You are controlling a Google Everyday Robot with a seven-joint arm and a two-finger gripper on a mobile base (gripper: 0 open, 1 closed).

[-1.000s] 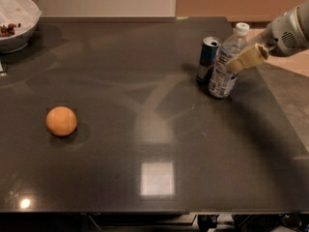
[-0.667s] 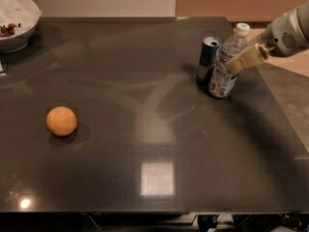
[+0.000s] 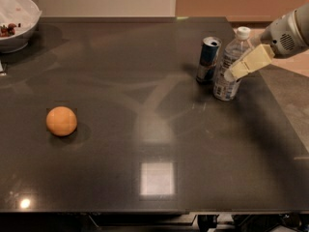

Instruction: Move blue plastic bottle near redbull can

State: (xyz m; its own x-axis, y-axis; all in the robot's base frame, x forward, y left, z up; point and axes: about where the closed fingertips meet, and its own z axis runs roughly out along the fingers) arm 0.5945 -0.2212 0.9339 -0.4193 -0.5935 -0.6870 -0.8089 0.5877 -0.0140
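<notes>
The blue plastic bottle (image 3: 225, 87), clear with a white cap, stands upright on the dark table (image 3: 159, 149) at the far right. The redbull can (image 3: 208, 59), blue and silver, stands upright just left of it, with a narrow gap or a light touch between them. My gripper (image 3: 232, 72) reaches in from the right edge, and its cream-coloured end lies across the middle of the bottle. Part of the bottle's label is hidden behind it.
An orange (image 3: 61, 121) lies on the left half of the table. A white bowl (image 3: 17, 21) holding some food sits at the far left corner. The table's right edge runs close behind the bottle.
</notes>
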